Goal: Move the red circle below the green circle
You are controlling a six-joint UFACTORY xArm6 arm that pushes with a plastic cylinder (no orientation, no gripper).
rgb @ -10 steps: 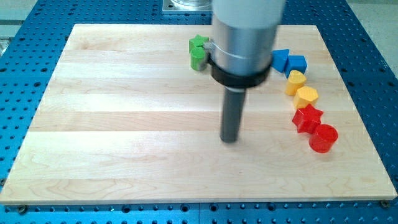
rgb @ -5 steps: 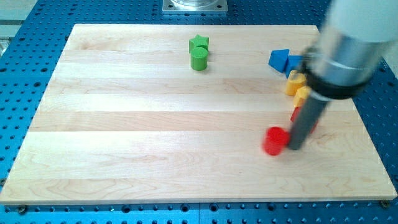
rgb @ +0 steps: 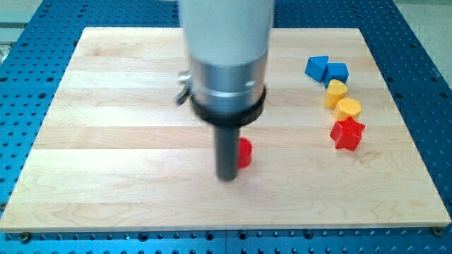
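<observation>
The red circle (rgb: 244,152) sits near the middle of the wooden board, mostly hidden behind the rod; only its right part shows. My tip (rgb: 227,176) rests on the board at the red circle's lower left, touching or nearly touching it. The green circle and the green star are hidden behind the arm's grey body at the view's top centre.
At the view's right stand a blue triangle-like block (rgb: 317,68), a blue block (rgb: 337,72), two yellow blocks (rgb: 336,92) (rgb: 347,109) and a red star (rgb: 347,133). The board (rgb: 106,141) lies on a blue perforated table.
The red circle has been pushed left from beside the red star to the board's middle. The rod swung right, then back left with it, and the arm now hides the green blocks.
</observation>
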